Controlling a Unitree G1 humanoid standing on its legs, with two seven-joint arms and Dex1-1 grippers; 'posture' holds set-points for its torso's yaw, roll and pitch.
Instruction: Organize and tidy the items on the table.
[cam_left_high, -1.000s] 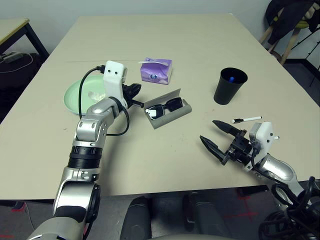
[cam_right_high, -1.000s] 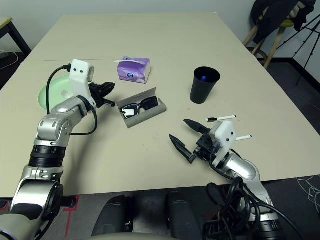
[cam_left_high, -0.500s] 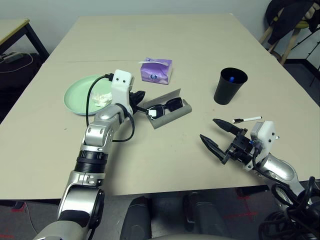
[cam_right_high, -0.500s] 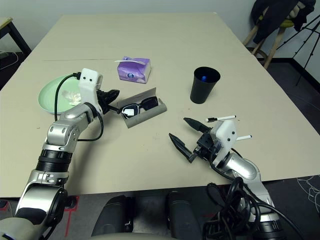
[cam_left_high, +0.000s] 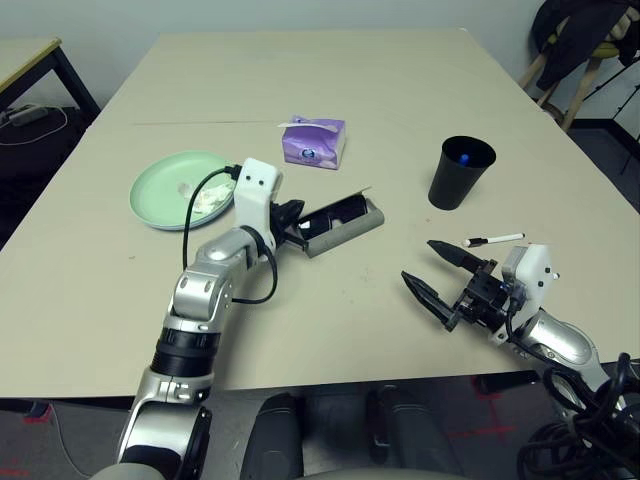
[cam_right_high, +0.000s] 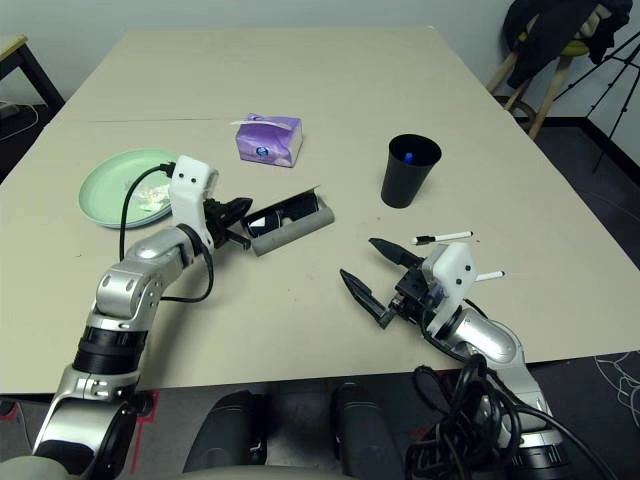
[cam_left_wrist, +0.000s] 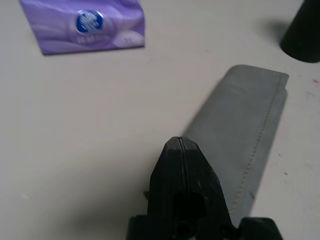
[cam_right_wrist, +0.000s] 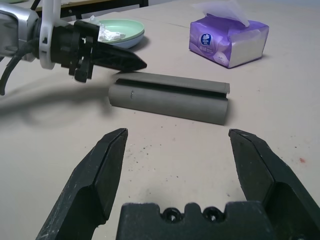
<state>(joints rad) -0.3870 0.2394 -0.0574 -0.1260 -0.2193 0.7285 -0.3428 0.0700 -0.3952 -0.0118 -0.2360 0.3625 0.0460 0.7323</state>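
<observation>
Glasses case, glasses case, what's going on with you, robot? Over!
Left gripper shut, tips at the lid of the grey glasses case. Lid about half open. Right gripper open, holding nothing. White pen loose beside it.

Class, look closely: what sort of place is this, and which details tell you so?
Probably an office or lab workroom: a large beige table, a smaller side desk with cables, and a stool draped with dark clothing.

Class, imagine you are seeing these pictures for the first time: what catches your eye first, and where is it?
The left gripper, fingers shut, sits at the lid of the grey glasses case mid-table, which is about half open. Near the table's front edge the right gripper waits wide open, with a white pen just beyond it.
</observation>
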